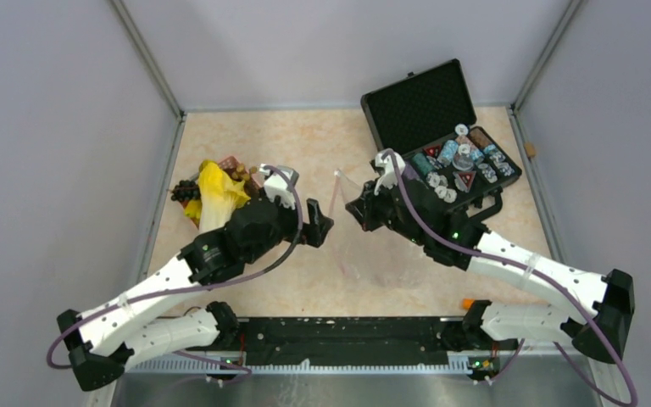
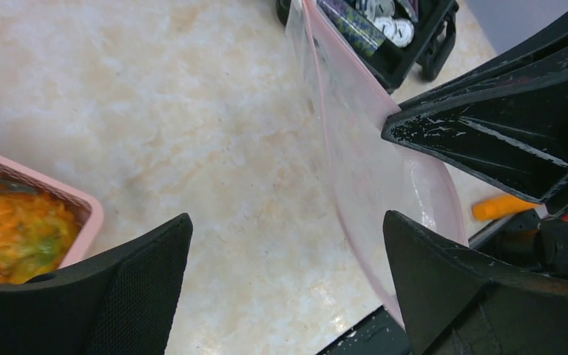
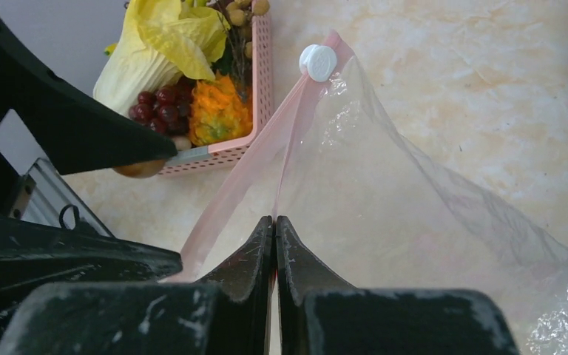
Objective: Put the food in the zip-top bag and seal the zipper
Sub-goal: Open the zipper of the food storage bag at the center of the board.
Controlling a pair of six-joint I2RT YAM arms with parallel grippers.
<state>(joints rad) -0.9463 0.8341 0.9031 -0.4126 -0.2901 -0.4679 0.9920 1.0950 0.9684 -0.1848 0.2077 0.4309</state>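
Note:
The clear zip-top bag (image 1: 371,251) hangs in the air between my grippers, its mouth parted. My right gripper (image 3: 274,220) is shut on one lip of the pink zipper (image 3: 287,151). The other lip (image 3: 225,196) runs off to the lower left. A white slider (image 3: 318,61) sits at the zipper's far end. My left gripper (image 2: 287,222) is open and empty just left of the bag (image 2: 370,159), its right finger (image 2: 451,288) against the bag's pink edge. The food (image 3: 185,89), yellow, dark red and orange pieces, lies in a pink lattice basket (image 1: 212,193) at the far left.
An open black case (image 1: 441,136) with small jars and packets stands at the back right, behind the right arm. A small orange piece (image 1: 468,303) lies by the right arm's base. The basket's corner (image 2: 81,214) shows to the left of my left gripper.

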